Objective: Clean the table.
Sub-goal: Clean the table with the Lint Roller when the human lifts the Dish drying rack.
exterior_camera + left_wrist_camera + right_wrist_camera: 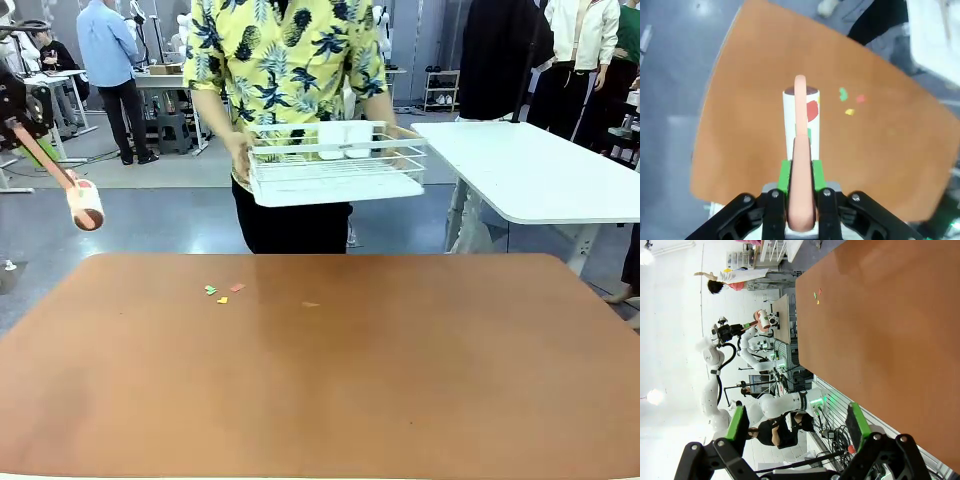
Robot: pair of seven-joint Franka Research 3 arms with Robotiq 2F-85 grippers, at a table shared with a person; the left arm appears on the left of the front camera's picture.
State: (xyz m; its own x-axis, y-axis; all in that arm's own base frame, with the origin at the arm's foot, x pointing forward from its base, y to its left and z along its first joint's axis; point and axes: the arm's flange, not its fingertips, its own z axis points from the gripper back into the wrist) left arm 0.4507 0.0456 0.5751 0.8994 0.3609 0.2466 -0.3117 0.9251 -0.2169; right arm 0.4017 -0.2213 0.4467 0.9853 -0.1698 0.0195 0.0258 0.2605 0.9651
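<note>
- Closest to us, at the left wrist, our left gripper (801, 175) is pinched tight on the salmon handle of the lint roller (800, 120), with a green pad on either side of it. Agreed?
- Agreed. The white roll hangs above the table (755, 75). In the front view it sits raised in the air near the far left corner, so we judge it clear of the surface.
- And our right gripper (797, 424)?
- It is spread wide with nothing between the pads, looking along the reddish-brown top.
- Farther out lie the paper scraps (222, 291). Green, yellow and reddish bits sit close together left of the middle, toward the far edge. One orange scrap (311, 304) lies a little apart to their right.
- What could go wrong from here?
- If we bring the roll down tilted, only one rim would touch, and we think it would push the scraps along instead of picking them up. A quick sweep could flick such light bits off the far edge. The handle is thin and gripped near its end, so hard pressing might twist it between the pads. We could also easily miss the lone orange scrap.
- And beyond the table?
- A person (285, 60) stands at the far side holding a white wire rack (335, 165) in both hands. A stroke carried too far would head their way. The white-topped table (540, 170) stands behind, to the right.
</note>
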